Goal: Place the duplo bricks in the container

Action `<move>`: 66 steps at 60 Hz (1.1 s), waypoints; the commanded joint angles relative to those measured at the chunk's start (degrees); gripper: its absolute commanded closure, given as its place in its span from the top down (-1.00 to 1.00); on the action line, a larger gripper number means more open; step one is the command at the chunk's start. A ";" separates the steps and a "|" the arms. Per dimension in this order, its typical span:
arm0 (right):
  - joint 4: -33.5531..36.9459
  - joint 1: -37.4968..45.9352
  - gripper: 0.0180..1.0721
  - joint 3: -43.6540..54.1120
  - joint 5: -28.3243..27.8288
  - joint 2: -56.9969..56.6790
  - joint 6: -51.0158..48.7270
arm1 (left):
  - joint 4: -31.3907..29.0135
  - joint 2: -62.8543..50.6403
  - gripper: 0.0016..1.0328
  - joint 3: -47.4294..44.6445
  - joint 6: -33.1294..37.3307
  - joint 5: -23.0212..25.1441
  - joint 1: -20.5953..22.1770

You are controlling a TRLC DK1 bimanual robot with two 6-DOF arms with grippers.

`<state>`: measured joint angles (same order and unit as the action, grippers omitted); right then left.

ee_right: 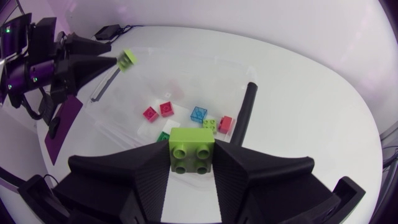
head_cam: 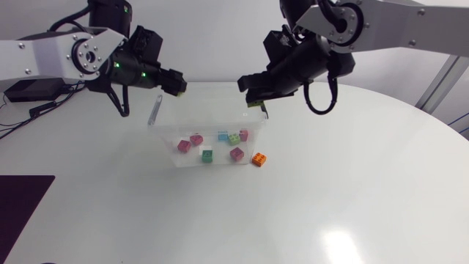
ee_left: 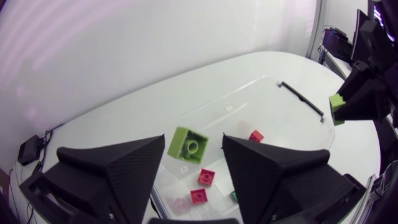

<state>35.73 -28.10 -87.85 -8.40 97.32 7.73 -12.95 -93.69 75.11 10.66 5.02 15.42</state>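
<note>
A clear plastic container (head_cam: pixel 212 117) sits mid-table with several duplo bricks inside: pink (head_cam: pixel 184 146), blue (head_cam: pixel 223 136), lime (head_cam: pixel 234 138) and green (head_cam: pixel 207 155) among them. My left gripper (head_cam: pixel 176 84) hangs over its left end, open. A lime brick (ee_left: pixel 188 144) sits loose between the fingers, with a gap on at least one side. My right gripper (head_cam: pixel 253 95) hovers over the container's right end, shut on another lime brick (ee_right: pixel 191 152), studs facing the camera.
An orange brick (head_cam: pixel 259 158) lies at the container's front right corner, apparently just outside it. The container has a grey handle (head_cam: pixel 155 111) at the left end and a black one (ee_right: pixel 245 112) at the right. White tabletop (head_cam: pixel 330 191) spreads in front.
</note>
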 commanded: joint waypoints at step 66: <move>-13.58 5.60 0.90 28.35 -5.75 -12.50 -15.90 | -1.02 52.56 0.90 -36.26 -0.20 -1.50 -4.52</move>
<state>23.64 -23.05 -62.83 -13.56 84.14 -4.91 -13.65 -42.22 41.74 10.50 3.95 11.70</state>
